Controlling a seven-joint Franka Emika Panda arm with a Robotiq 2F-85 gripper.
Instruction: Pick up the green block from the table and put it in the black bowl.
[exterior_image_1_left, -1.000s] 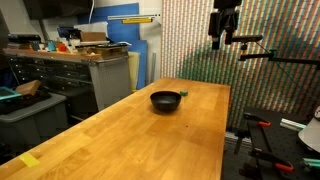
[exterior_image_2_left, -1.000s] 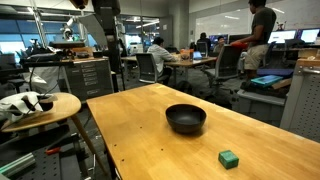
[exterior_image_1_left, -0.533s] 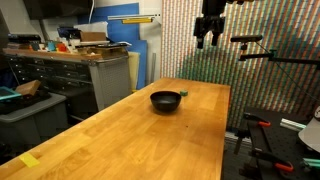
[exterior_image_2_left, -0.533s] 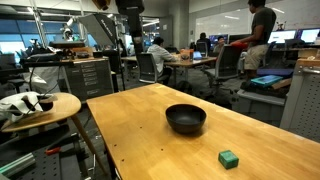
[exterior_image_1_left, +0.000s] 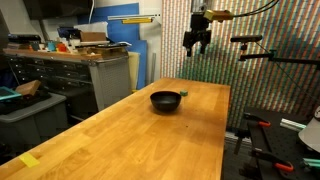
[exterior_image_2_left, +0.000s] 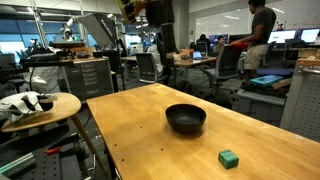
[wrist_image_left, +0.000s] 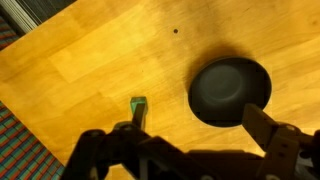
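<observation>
The green block (exterior_image_2_left: 229, 158) lies on the wooden table (exterior_image_2_left: 140, 125) near its far end, apart from the black bowl (exterior_image_2_left: 186, 118). In an exterior view the block is a speck (exterior_image_1_left: 184, 94) just beside the bowl (exterior_image_1_left: 166, 99). My gripper (exterior_image_1_left: 196, 42) hangs high above the far end of the table (exterior_image_1_left: 130, 130), open and empty; it also shows in an exterior view (exterior_image_2_left: 167, 55). In the wrist view, the block (wrist_image_left: 138, 103) and the bowl (wrist_image_left: 230, 90) lie far below on the table (wrist_image_left: 90, 60), with my open fingers (wrist_image_left: 195, 130) dark in the foreground.
A grey workbench with drawers (exterior_image_1_left: 60, 70) stands beside the table. A yellow tape strip (exterior_image_1_left: 28, 160) lies at the near corner. A camera stand (exterior_image_1_left: 265, 50) is at the far side. A round side table (exterior_image_2_left: 40, 105) and people at desks (exterior_image_2_left: 258, 40) are nearby.
The arm has swung in over the far end of the table and come a little lower. The gripper stays open. The block and the bowl have not moved.
</observation>
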